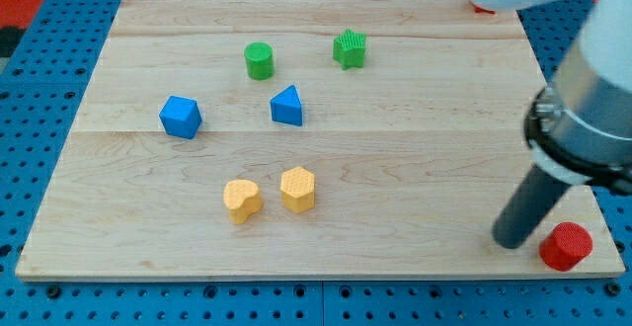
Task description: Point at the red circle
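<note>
The arm's dark rod descends from the view's upper right to the bench (326,183), and my tip (512,241) rests on the wood just to the view's left of the red circle (566,246), near it but with a thin strip of bench apparently showing between them. The red circle sits at the bench's bottom right corner in the view, close to both edges. There is no pincer on this rig, so no open or closed state can be told; only the rod end acts. The chief risk, as judged from this layout, is overshoot: any further travel toward the view's right would strike the red circle and, with so little bench behind it, could slide it off the edge. A second red object (483,8), partly hidden by the arm on the bench near its top right corner, might be mistaken for the target. The green cylinder (259,60), green star (350,48), blue triangle (287,106), blue block (181,117), yellow heart (242,200) and yellow hexagon (297,189) lie well apart toward the view's left and seem out of danger.
</note>
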Robot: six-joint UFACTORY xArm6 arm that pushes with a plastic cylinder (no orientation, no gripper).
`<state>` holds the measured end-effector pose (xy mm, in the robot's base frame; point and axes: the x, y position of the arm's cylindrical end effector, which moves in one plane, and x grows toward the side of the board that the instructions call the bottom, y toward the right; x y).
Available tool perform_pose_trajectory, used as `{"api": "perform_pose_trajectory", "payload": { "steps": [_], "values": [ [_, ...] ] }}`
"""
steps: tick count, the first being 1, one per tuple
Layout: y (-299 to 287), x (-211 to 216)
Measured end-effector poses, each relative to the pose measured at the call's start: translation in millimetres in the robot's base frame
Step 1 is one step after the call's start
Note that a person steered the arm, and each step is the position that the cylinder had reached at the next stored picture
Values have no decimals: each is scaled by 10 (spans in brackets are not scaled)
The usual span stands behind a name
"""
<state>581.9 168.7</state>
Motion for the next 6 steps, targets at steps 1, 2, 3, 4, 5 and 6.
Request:
{"api": "perform_pose_trajectory", "payload": {
  "steps": [1,2,3,4,5,6],
  "values": [
    [-446,32],
    [-418,275],
    [-299,360],
    [-6,362],
    [146,362],
    [112,359]
  ]
}}
